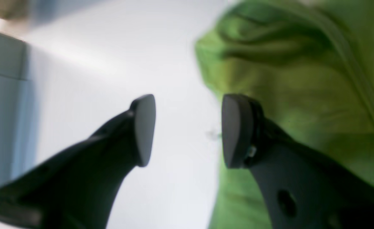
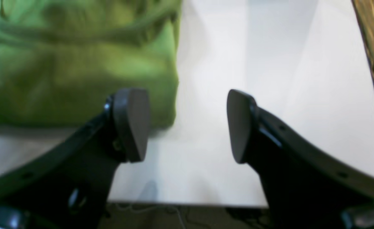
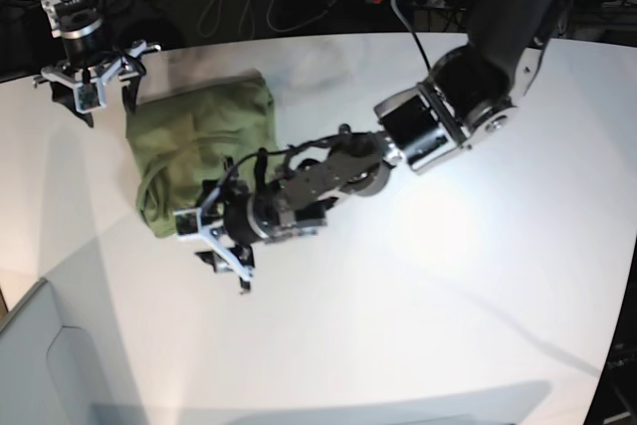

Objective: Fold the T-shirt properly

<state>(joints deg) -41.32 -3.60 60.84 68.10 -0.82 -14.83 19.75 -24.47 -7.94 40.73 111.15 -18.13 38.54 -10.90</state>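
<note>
The green T-shirt (image 3: 199,146) lies folded into a compact bundle in the upper left part of the base view, on the white worktop (image 3: 448,276). Its surface is wrinkled, with a few creases across the middle and a rounded, bunched edge at its lower left.

The left gripper (image 3: 221,246) sits at the lower edge of the bundle, at the end of a long arm that reaches in from the upper right of the base view. In the left wrist view its fingers (image 1: 144,128) are spread apart, with bare worktop showing in the gap between them; nothing is held. The right-hand finger in that view stands in front of the shirt's edge (image 1: 301,79), and the cloth fills the right half of the frame, out of focus. Whether that finger touches the cloth cannot be told.

The right gripper (image 3: 100,82) is at the upper left corner of the bundle in the base view, pointing downward beside the shirt's top edge. In the right wrist view its fingers (image 2: 133,124) are also spread wide and empty, with white worktop between them. The shirt (image 2: 79,63) fills the upper left of that frame, its corner just behind the left-hand finger. The worktop's near edge runs along the bottom of that frame, with dark floor below it.
</note>
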